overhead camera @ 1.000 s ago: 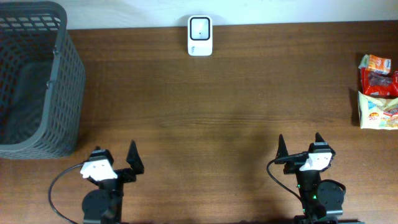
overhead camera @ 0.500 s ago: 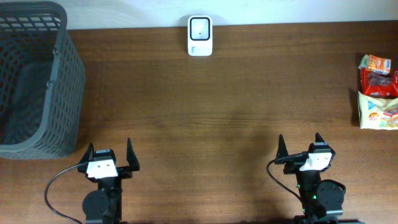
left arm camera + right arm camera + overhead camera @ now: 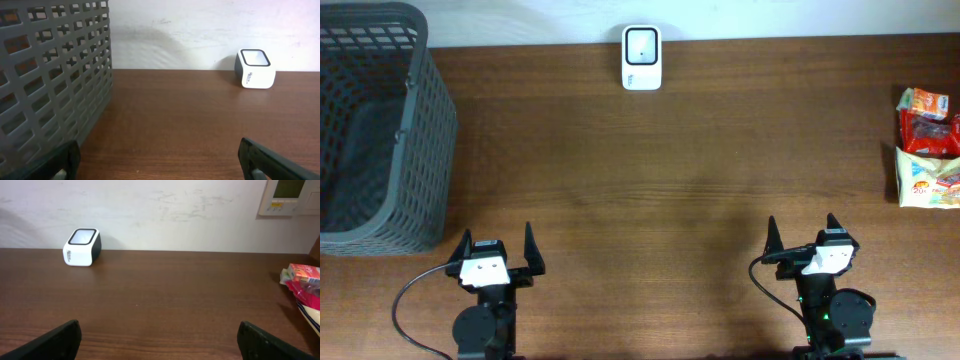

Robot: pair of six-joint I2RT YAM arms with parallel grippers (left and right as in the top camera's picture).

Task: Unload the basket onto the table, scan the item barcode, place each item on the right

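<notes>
Two grippers, the left gripper (image 3: 497, 235) and the right gripper (image 3: 801, 225), stand at the near edge of the brown table (image 3: 650, 180). Both have their fingers spread wide apart, with nothing between them.

The left gripper is near the front corner of a grey plastic basket (image 3: 420, 130), but it does not touch it. The right gripper is well apart from the left one.

The snack packets (image 3: 928, 147) lie at the right edge of the table, ahead of the right gripper and to its right, well apart from it. An orange packet (image 3: 923, 101) is at the back, a red packet (image 3: 932, 132) is in the middle and a pale packet (image 3: 927, 178) is nearest. They lie close together.

The white scanner (image 3: 641, 57) stands at the back edge by the wall, about midway between the two grippers from side to side and far from both.
</notes>
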